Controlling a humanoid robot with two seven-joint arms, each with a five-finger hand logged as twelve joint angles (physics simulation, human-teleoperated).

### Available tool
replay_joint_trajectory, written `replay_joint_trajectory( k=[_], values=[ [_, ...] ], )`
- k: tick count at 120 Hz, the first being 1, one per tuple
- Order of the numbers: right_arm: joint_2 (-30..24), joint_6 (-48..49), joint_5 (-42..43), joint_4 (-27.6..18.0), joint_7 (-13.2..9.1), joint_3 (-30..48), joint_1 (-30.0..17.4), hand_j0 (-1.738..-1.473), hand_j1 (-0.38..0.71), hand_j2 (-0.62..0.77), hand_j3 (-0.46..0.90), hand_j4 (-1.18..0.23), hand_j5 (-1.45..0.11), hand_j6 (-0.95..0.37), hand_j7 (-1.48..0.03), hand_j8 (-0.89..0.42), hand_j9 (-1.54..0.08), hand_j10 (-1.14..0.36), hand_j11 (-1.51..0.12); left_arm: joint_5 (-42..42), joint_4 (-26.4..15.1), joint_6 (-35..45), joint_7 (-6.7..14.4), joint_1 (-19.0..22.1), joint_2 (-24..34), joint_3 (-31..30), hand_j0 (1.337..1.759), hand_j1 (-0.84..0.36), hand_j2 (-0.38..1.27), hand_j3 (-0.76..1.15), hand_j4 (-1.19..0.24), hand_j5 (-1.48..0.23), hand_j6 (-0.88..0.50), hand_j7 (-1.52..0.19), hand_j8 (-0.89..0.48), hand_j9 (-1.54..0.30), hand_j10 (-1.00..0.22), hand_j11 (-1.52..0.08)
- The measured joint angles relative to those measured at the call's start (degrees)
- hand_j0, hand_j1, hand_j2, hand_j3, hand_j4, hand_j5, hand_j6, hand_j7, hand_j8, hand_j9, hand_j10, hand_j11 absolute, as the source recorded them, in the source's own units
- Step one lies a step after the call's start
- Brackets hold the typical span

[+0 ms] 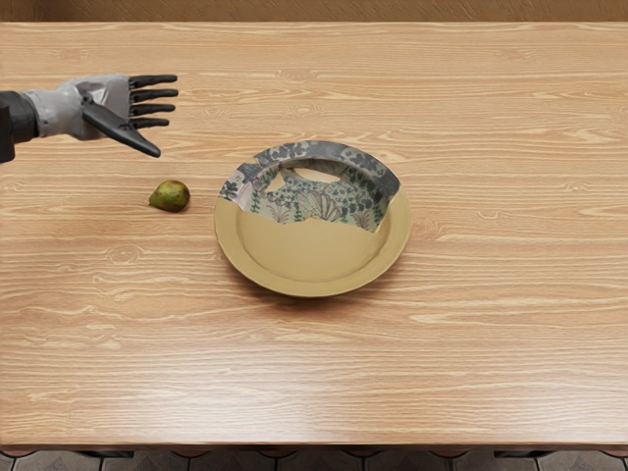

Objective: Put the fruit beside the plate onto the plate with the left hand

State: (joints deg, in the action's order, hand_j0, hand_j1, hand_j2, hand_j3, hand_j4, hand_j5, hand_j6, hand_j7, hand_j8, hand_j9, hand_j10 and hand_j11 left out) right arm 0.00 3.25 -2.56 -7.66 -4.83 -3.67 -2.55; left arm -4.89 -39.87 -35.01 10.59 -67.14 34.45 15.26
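Holds the left hand (118, 103) wide open above the wooden table (491, 343), fingers straight, thumb slanting down, nothing in its grasp. Finds the pear (170, 195) nearer the camera than the thumb tip, apart from it, lying on its side. Shows only bare wood between hand and pear. Sets the yellow plate (314, 280), leaf-patterned on its far half, near the pear on the fingertip side, not touching. Leaves broad open tabletop beyond the plate, out to the table's edges.

Light wood-grain table (491, 343), brown wall (314, 10) strip behind, dark tiled floor (294, 461) below front edge
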Motion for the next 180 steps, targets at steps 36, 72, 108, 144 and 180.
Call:
replay_joint_trajectory(
  k=[36,72,108,144,180],
  values=[
    [0.0,0.0,-0.06,0.09,0.01,0.06,0.02,-1.658,-0.32,0.0,0.0,-0.02,-0.03,-0.02,-0.03,-0.02,-0.03,-0.02,-0.03,-7.68,-0.04,0.0,0.18,-2.73,0.38,0.0,1.658,0.35,0.0,0.0,0.0,0.0,0.0,0.0,0.0,0.0,0.0,0.0],
    [0.0,0.0,-0.07,0.1,-0.09,0.07,0.02,-1.658,-0.32,0.0,0.0,-0.02,-0.03,-0.02,-0.03,-0.02,-0.03,-0.02,-0.03,-30.61,0.1,0.0,0.21,-7.54,0.21,-0.02,1.658,0.35,0.0,0.0,0.0,0.0,0.0,0.0,0.0,0.0,0.0,0.0],
    [0.0,0.0,-0.07,0.1,-0.1,0.07,0.02,-1.658,-0.32,0.0,0.0,-0.02,-0.03,-0.02,-0.03,-0.02,-0.03,-0.02,-0.03,-45.59,-3.98,0.0,0.36,-7.44,-0.25,-5.36,1.658,0.35,0.0,0.0,0.0,0.0,0.0,0.0,0.0,0.0,0.0,0.0],
    [0.0,0.0,-0.07,0.1,-0.1,0.07,0.01,-1.658,-0.32,0.0,0.0,-0.02,-0.03,-0.02,-0.03,-0.02,-0.03,-0.02,-0.03,-47.98,-10.44,2.36,0.39,-9.58,-0.35,-15.66,1.658,0.35,0.0,0.0,0.0,0.0,0.0,0.0,0.0,0.0,0.0,0.0],
    [0.0,0.0,-0.07,0.1,-0.1,0.07,0.03,-1.658,-0.32,0.0,0.0,-0.02,-0.03,-0.02,-0.03,-0.02,-0.03,-0.02,-0.03,-48.58,-12.03,10.76,0.39,-12.2,-4.28,-22.27,1.658,0.35,0.0,0.0,0.0,0.0,0.0,0.0,0.0,0.0,0.0,0.0]
  ],
)
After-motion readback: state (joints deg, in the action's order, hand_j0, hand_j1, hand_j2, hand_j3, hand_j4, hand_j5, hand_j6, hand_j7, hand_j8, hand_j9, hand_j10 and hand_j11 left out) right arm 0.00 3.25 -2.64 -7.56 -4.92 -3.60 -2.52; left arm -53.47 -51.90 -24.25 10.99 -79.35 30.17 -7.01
